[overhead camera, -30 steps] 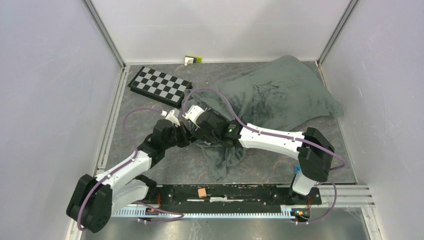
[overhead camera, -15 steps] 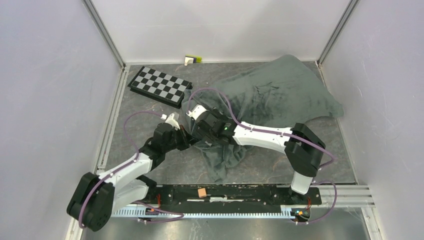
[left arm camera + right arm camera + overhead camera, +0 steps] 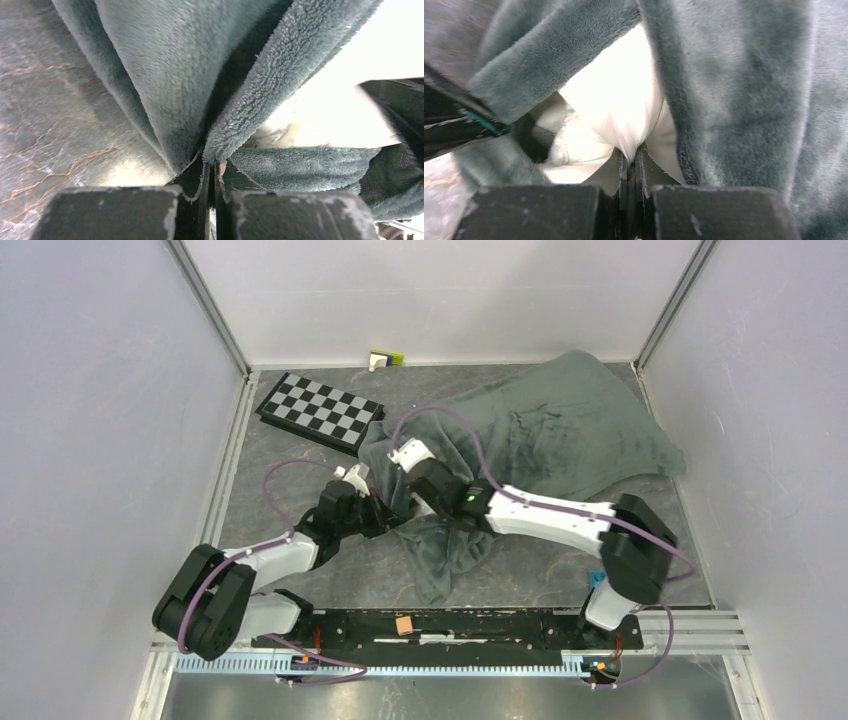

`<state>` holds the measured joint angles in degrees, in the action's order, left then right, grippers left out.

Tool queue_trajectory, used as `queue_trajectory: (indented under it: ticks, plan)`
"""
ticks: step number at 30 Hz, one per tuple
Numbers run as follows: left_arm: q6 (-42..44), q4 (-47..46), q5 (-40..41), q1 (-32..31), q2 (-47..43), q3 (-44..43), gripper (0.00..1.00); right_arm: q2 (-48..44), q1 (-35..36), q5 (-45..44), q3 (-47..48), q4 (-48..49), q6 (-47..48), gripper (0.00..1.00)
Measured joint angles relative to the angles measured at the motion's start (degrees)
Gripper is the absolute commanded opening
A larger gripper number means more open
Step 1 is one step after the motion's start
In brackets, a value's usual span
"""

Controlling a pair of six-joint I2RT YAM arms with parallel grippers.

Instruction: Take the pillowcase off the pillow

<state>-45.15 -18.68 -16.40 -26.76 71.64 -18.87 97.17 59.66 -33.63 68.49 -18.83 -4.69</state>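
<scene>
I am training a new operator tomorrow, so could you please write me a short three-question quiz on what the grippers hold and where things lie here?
1. True or false: the left gripper is shut on a fold of the grey pillowcase.
2. What does the right gripper pinch? A) the pillowcase B) the white pillow C) nothing
3. Fill in: in the top view, the checkerboard lies on the robot's ____ side of the pillowcase.

Key: 1 true; 2 B; 3 left.
</scene>
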Motion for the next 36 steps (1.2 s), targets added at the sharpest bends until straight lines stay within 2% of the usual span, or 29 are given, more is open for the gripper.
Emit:
queue_trajectory:
  ticks: [7,12,16,18,21,22,23,25,32,36]
  plan:
    - [0.0,-2.3,-2.2,-0.5,1.0,-2.6,0.02,-15.4,-8.9,18.3,-6.4,2.4,-2.9,0.00]
    - [0.0,-3.4,-2.1,-1.7,1.9,-3.6,0.02,-21.9,-15.3,29.8,-10.3,3.7,-7.2,0.00]
    - [0.0,-2.7,0.2,-5.4,2.3,-5.1,0.02,-23.7,-19.6,35.7,-10.7,3.5,-9.8,0.00]
    - [0.0,-0.5,3.8,-9.8,2.2,-7.1,0.03,-23.6,-20.9,37.0,-10.3,3.0,-10.1,0.00]
    - [0.0,2.7,7.6,-15.5,1.5,-9.3,0.17,-23.2,-21.8,38.1,-9.4,2.0,-10.1,0.00]
    - [0.0,3.8,8.5,-16.8,0.9,-9.9,0.24,-23.0,-21.9,38.3,-9.4,2.0,-10.1,0.00]
    - [-0.1,5.0,9.0,-17.9,0.2,-10.4,0.35,-22.7,-21.9,38.5,-9.4,2.1,-10.1,0.00]
    - [-0.5,7.3,9.4,-18.9,-0.9,-11.4,0.48,-21.6,-21.9,38.6,-9.4,3.0,-10.4,0.00]
    - [-1.6,11.4,8.2,-20.6,0.1,-15.0,0.68,-17.7,-19.0,35.6,-9.4,6.9,-10.6,0.00]
    - [-3.7,10.3,7.1,-21.4,1.4,-14.6,0.70,-16.3,-17.0,32.8,-9.3,7.2,-10.5,0.00]
